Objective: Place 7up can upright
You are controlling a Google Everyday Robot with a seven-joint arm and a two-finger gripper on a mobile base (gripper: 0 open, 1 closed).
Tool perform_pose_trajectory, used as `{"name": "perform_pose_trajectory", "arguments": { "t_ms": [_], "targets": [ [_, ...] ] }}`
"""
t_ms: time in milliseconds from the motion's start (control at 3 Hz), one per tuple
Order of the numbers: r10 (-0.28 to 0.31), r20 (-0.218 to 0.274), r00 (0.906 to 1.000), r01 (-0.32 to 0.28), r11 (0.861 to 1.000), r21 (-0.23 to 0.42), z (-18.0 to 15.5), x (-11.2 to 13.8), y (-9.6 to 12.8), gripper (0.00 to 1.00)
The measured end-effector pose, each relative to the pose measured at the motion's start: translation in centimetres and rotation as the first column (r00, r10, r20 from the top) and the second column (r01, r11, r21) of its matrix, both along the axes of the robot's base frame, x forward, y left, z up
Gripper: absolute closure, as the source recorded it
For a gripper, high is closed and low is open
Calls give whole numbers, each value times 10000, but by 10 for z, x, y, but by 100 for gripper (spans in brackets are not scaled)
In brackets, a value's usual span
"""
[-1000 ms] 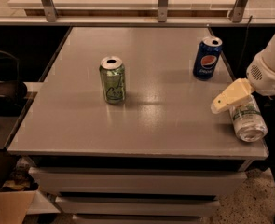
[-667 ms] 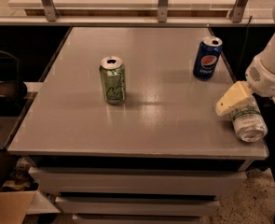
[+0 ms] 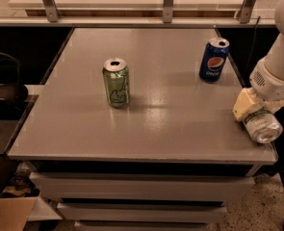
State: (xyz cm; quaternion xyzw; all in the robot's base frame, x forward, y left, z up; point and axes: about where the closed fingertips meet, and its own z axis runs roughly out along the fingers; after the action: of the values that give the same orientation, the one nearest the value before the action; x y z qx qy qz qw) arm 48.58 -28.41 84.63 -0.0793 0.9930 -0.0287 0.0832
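"Camera view, the only one we had: where was the 7up can [image 3: 263, 127] when you looked?"

"It lay on its side at the front right corner of the grey table [image 3: 170, 129], close to the right edge, silver end turned toward the front."

"And the gripper [image 3: 246, 106]?"

"It was right at the can, on the can's far end, cream-coloured and touching or overlapping it from where I stood. The white arm [image 3: 276, 71] came down to it from the upper right. Whether it was pinching the can or merely set against it, I couldn't tell."

"What else stood on the table?"

"Two cans, both upright. A green can [image 3: 116, 83] was left of the middle with its tab end up. A blue Pepsi can [image 3: 214, 60] was near the right edge toward the back, well apart from the green one and behind the gripper."

"Anything off the table?"

"A cardboard box [image 3: 6, 213] sat on the floor at the lower left."
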Motion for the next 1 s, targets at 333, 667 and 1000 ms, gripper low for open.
{"name": "perform_pose_trajectory", "arguments": {
  "t_ms": [333,667,1000],
  "targets": [
    [289,64,9996,-287,9990,-356,11,2,3,88],
    [561,323,9979,-536,9958,-737,30,2,5,100],
    [1042,657,9924,-993,9923,-740,45,3,11,100]
  ]
}}
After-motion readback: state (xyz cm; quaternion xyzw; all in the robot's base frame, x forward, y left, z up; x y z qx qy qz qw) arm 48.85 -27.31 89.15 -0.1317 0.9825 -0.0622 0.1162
